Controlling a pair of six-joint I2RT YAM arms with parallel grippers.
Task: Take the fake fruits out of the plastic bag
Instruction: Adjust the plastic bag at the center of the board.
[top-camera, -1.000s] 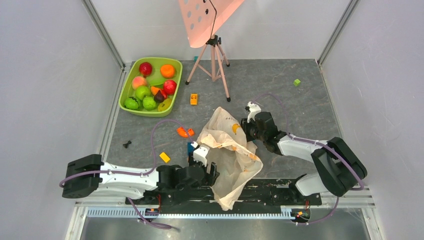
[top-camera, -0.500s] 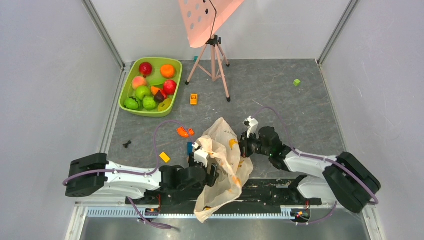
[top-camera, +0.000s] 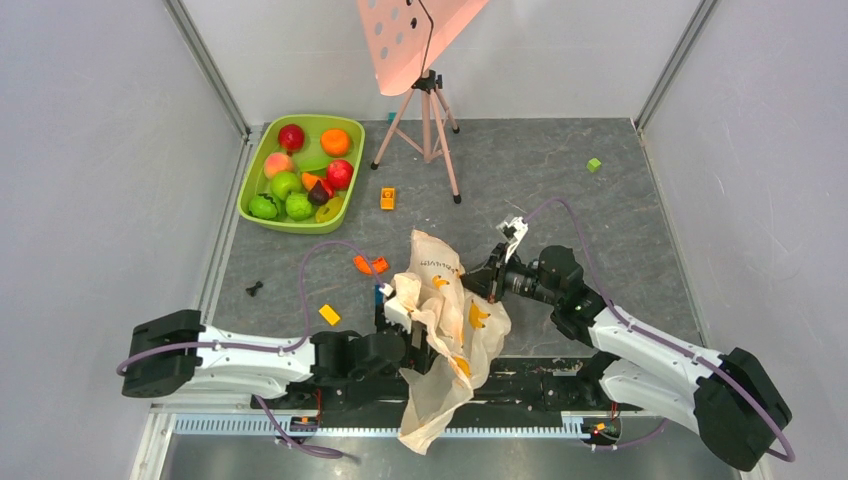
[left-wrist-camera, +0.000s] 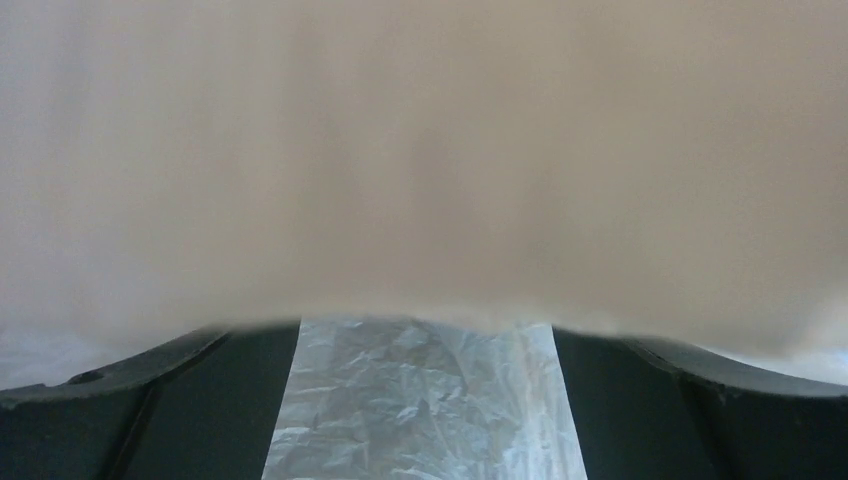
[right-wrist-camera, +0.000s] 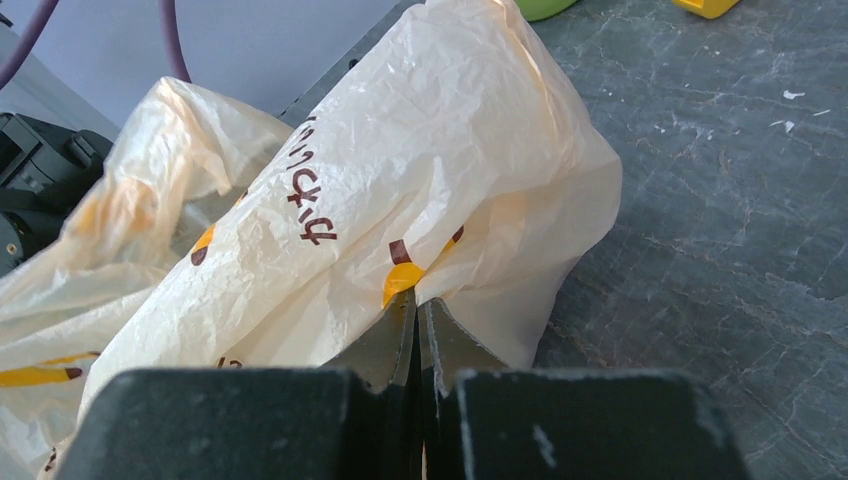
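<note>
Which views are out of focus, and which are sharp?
Left wrist: the bag fills most of the frame as a beige blur; only the crinkled film low down is sharp. Right wrist: crisp creases and print. Top external: sharp, evenly lit.

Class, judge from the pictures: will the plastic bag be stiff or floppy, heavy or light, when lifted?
Probably floppy: the plastic bag is creased all over and droops over the near edge of the table. Likely light for its size: the film looks thin and see-through.
</note>
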